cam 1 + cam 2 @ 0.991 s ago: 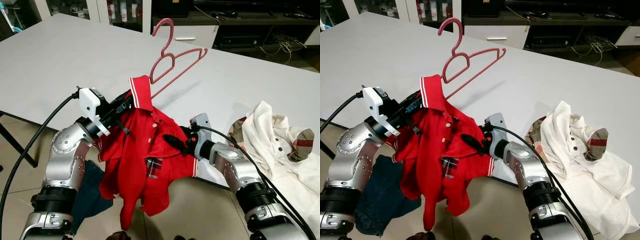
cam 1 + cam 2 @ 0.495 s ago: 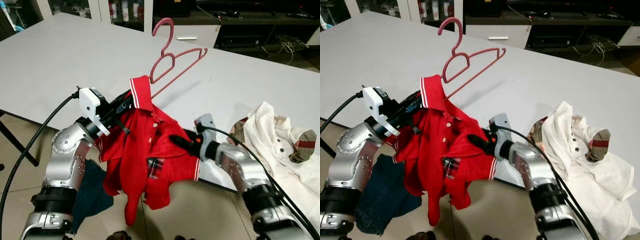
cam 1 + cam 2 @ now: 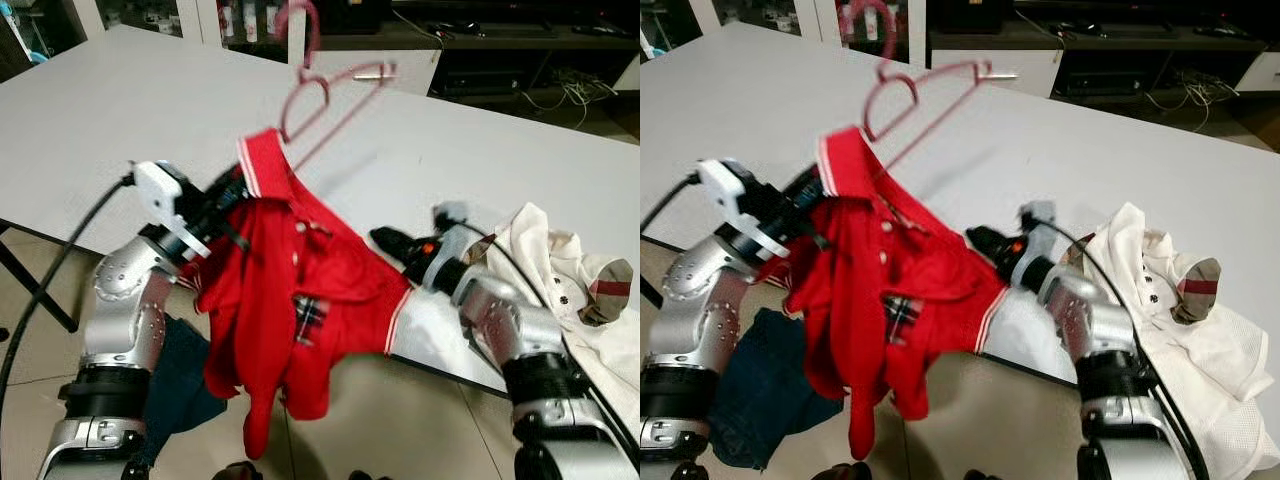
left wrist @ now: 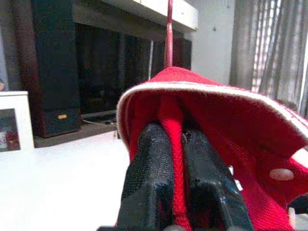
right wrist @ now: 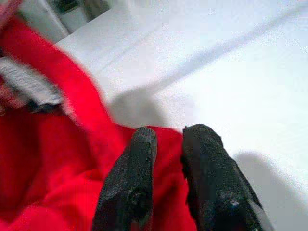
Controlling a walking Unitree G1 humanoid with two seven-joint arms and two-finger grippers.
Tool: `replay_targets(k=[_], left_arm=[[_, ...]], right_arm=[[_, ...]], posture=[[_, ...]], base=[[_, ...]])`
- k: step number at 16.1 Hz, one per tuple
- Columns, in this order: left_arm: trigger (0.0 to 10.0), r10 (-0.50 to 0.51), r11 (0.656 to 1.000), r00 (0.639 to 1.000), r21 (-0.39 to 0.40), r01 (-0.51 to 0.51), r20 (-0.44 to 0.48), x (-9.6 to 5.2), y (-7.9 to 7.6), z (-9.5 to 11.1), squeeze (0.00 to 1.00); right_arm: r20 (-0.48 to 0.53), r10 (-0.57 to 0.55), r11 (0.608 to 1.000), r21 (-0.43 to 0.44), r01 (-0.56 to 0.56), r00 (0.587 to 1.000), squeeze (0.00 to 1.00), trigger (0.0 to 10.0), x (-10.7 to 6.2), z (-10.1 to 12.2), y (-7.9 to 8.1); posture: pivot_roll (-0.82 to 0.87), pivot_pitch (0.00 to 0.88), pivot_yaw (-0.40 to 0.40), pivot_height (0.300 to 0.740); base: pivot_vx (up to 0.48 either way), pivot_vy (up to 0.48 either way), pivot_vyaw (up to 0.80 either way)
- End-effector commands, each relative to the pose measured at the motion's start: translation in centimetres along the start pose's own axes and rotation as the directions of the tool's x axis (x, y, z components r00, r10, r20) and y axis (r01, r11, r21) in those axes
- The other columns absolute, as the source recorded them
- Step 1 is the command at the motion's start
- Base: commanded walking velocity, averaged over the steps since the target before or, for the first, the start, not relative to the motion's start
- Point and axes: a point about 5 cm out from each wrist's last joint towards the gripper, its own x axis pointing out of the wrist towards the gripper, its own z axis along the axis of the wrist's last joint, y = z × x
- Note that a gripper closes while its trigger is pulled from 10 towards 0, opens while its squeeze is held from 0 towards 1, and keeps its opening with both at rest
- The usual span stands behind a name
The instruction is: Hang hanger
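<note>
Left end effector (image 4: 171,192) pinching the red polo shirt (image 3: 300,290) collar at frame centre, pink hanger (image 3: 320,85) rising blurred at top, right end effector (image 5: 166,168) narrow, holding the sleeve, over white counter (image 3: 120,110), cream shirt (image 3: 560,270) at right

Polo shirt (image 3: 300,270): we note red, white-striped collar.
Hanger (image 3: 325,90): pink.
Table (image 3: 120,110): white.

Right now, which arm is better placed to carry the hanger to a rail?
Left, probably. The left hand is clamped on the red polo shirt at the collar, under the pink hanger. The right hand sits low at the sleeve.
</note>
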Motion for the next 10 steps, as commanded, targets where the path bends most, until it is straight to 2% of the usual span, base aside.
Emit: replay_targets(k=[1, 3, 6, 10], left_arm=[[0.0, 0.011, 1.000, 0.998, 0.022, -0.012, 0.064, 0.3, 0.4, 1.4, 0.00], [0.0, 0.014, 1.000, 0.998, 0.024, -0.015, 0.054, -0.1, 0.6, 1.3, 0.00], [0.0, -0.023, 1.000, 0.998, -0.003, 0.024, 0.063, -0.5, 0.2, 1.6, 0.00], [0.0, 0.013, 0.999, 0.994, -0.034, -0.009, 0.113, -0.6, 0.9, 2.3, 0.00]], right_arm=[[0.033, -0.051, 0.998, 0.029, 0.050, 0.998, 0.00, 0.0, -0.5, 0.7, -0.9], [0.034, -0.031, 0.999, 0.027, 0.030, 0.999, 0.00, 0.0, -0.3, 0.8, -0.5], [0.101, -0.118, 0.993, 0.014, 0.117, 0.988, 0.00, 0.0, -0.3, 2.4, -1.3], [0.266, -0.173, 0.985, 0.049, 0.166, 0.948, 0.00, 0.0, -0.2, 6.1, -1.5]], posture=[[0.09, 0.121, -0.065, 0.740], [0.09, 0.122, -0.066, 0.740], [0.09, 0.121, -0.069, 0.740], [0.09, 0.113, -0.077, 0.740]], base=[[0.000, 0.000, 0.00], [0.000, 0.000, 0.00], [0.000, 0.000, 0.00], [0.000, 0.000, 0.00]])
